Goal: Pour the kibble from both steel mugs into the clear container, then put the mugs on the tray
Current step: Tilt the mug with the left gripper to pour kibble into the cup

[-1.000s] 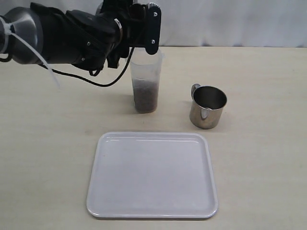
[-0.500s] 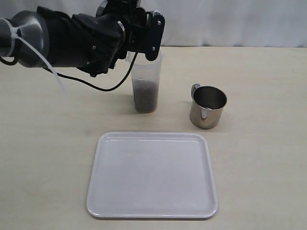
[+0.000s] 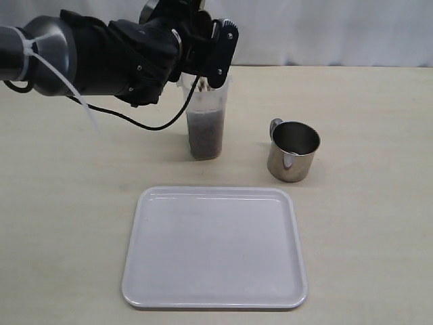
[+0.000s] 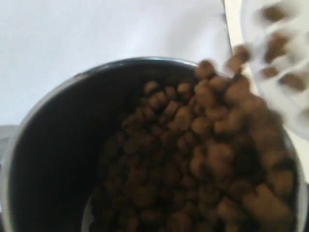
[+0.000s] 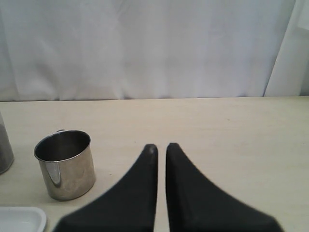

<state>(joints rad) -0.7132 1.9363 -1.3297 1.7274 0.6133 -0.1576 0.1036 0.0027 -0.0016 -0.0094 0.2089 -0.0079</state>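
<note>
Close to the front edge of the desk point(image 3: 379, 223), midway along it: white tray point(image 3: 214, 247), lying flat, long sides parallel to that edge.

Over the desk, seen only from its own wrist camera: right tool point(image 5: 161, 147), clenched, black fingertips almost meeting, gripping nothing, apart from every object.

Beyond the tray's far right corner, a little apart from it: standing steel mug point(image 3: 293, 152), upright on the desk, loop handle turned toward the far left, shiny inner wall showing.

Beyond the tray's far edge, about its middle, left of that mug and apart from it: clear container point(image 3: 205, 101), upright, tall and narrow, lower half filled with brown kibble point(image 3: 205, 135).

Directly above the container's rim, on a black arm stretching in from the left edge of the desk: left tool point(image 3: 211, 57), clamped on the tilted steel mug point(image 4: 53, 159), itself mostly hidden behind the black fingers in the exterior view.

From the left wrist camera: mug mouth tipped toward a pale blurred rim, pellets heaped against the lip on that side, several blurred in mid-fall past it.
</note>
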